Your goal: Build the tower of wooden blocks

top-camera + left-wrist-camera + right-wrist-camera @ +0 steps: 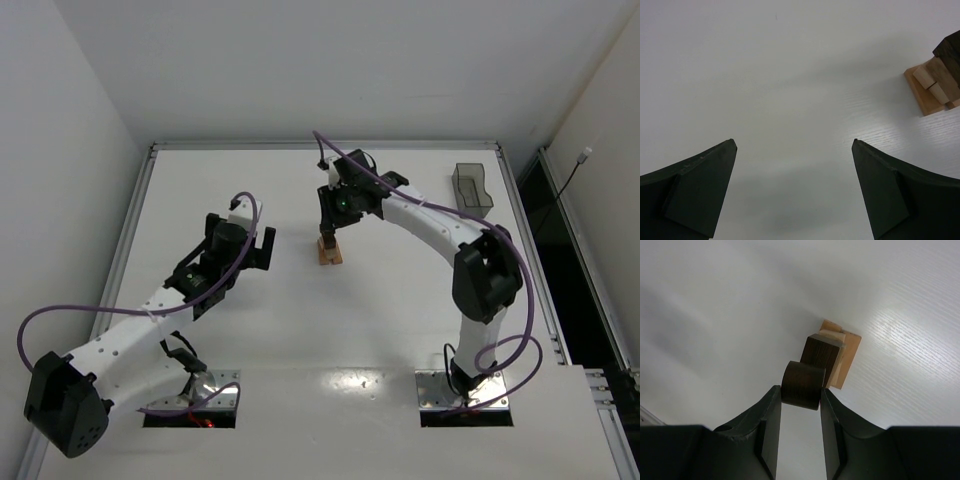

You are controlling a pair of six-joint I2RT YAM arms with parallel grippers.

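White table (400,330), tower (328,250) near its middle; my right tool (800,393) clamps a dark brown rounded block (801,384) above it, my left tool (794,145) stands wide and empty, well apart

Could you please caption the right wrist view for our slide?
Right hand grips a dark rounded block near the tower.

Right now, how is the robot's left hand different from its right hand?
The left hand is wide open and empty; the right hand is shut on a dark brown block. The left hand hangs over bare table beside the tower; the right hand is at the tower. Both are black and two-fingered.
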